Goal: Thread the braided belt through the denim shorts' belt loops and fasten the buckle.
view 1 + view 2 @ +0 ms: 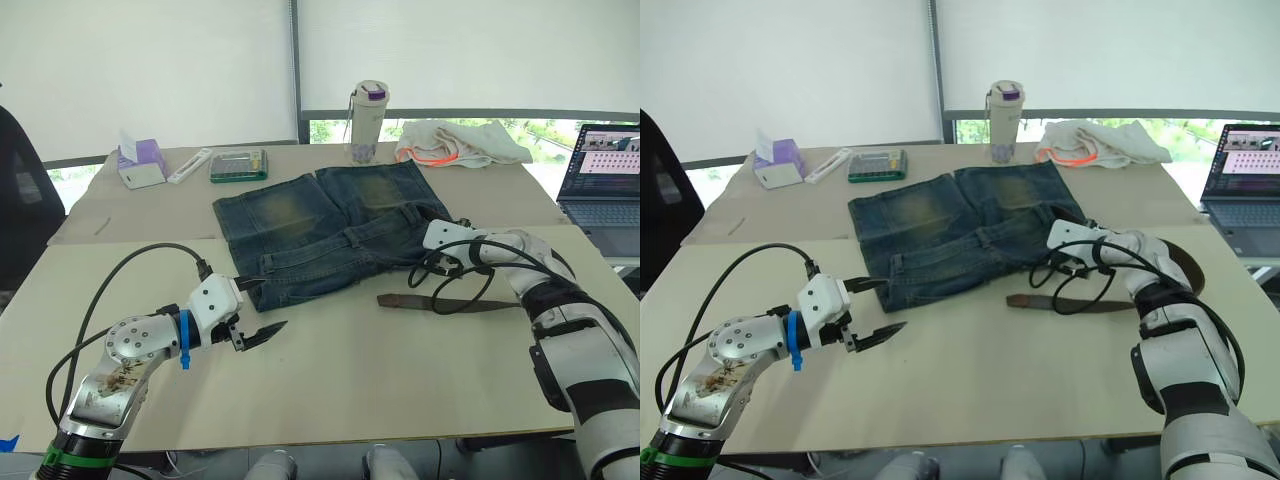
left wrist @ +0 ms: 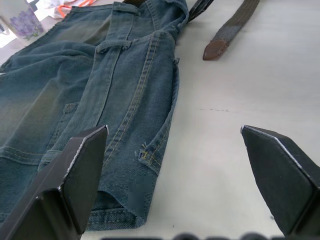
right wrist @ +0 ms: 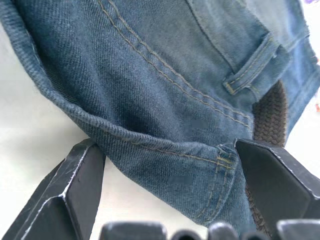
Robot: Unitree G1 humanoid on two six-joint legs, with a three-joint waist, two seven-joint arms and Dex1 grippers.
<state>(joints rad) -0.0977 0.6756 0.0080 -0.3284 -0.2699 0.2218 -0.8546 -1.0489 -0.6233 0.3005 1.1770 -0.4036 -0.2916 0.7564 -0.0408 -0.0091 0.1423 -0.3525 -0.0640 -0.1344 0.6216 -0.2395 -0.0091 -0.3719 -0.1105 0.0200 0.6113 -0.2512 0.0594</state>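
The denim shorts (image 1: pixel 330 225) lie flat mid-table, waistband toward me. The braided belt (image 1: pixel 445 302) lies on the table just in front of the shorts' right end, its brown tip (image 2: pixel 215 50) pointing left. In the right wrist view, part of the belt (image 3: pixel 270 117) runs under the waistband by a belt loop (image 3: pixel 255 67). My right gripper (image 3: pixel 166 145) is open, its fingers on either side of the waistband's right corner. My left gripper (image 1: pixel 262 333) is open, hovering just in front of the shorts' left corner (image 2: pixel 145 165), holding nothing. The buckle is hidden.
Along the far edge stand a tissue box (image 1: pixel 140 163), a white strip (image 1: pixel 188 165), a green case (image 1: pixel 238 165), a bottle (image 1: pixel 367 120) and a crumpled white cloth (image 1: pixel 460 142). A laptop (image 1: pixel 605 185) sits at the far right. My black cables (image 1: pixel 455 285) hang over the belt.
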